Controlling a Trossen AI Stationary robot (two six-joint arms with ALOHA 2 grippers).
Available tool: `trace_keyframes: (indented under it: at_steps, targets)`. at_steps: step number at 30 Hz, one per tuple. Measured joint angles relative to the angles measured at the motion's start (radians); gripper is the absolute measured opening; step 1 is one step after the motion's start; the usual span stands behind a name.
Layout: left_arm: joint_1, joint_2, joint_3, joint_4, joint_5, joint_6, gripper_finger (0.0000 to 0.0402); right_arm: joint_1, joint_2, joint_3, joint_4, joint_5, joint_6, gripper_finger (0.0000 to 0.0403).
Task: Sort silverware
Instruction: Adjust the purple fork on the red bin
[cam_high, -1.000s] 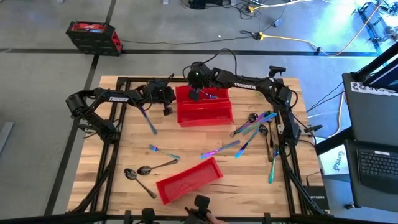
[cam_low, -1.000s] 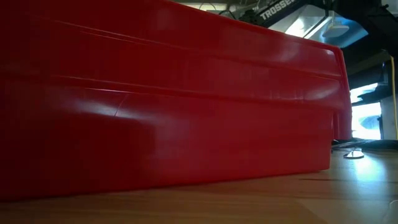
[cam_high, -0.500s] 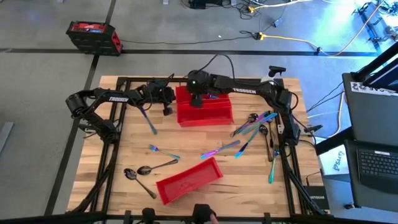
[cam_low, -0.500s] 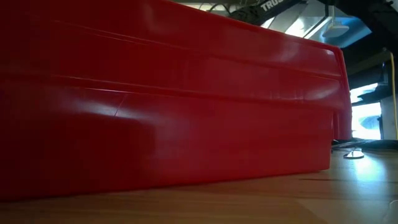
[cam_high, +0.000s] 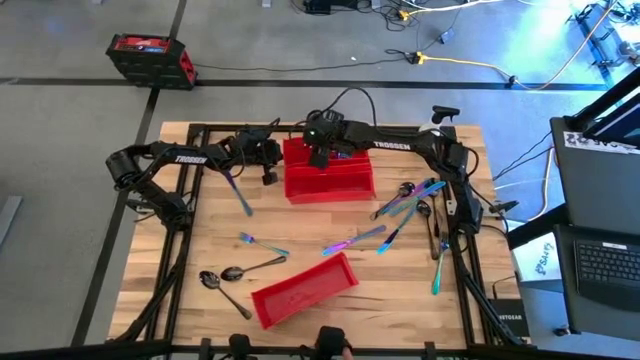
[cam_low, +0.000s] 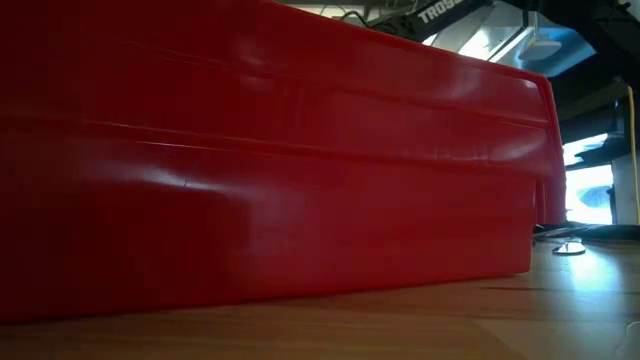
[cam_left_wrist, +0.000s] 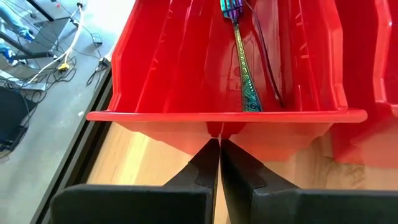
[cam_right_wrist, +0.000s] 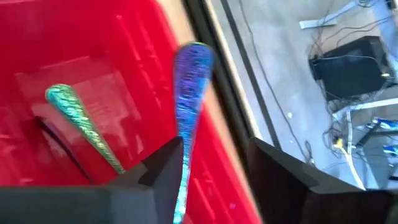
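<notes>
The right gripper (cam_right_wrist: 214, 165), jaws parted over the far bin (cam_high: 330, 178), seems barely to touch a blue piece (cam_right_wrist: 189, 93) that may tip past the rim; the left gripper (cam_left_wrist: 219, 163) is shut, empty.

"TROSSEN" on left arm (cam_high: 190, 158) & right arm (cam_high: 392, 147).

My two arms: dark, near-black jointed links, white TROSSEN lettering along the forearms, a black cable looping off the right arm. Left tool (cam_left_wrist: 219, 163): matte black, wedge-shaped fingers.
</notes>
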Motion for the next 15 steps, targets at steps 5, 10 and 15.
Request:
trace_keyframes:
  at_steps: [5,10,15]
  targets:
    - [0.003,0.000,0.000,0.001,-0.001,0.004,0.0000,0.001,0.040,0.005,0.029,0.011,0.000,0.0143]
    - [0.016,0.000,0.000,0.002,0.000,-0.003,0.0000,0.000,0.052,0.005,0.040,0.024,0.004,0.0142]
    - [0.023,0.000,0.000,-0.004,0.000,-0.004,0.0000,0.009,0.024,-0.001,0.005,0.036,0.000,0.0126]
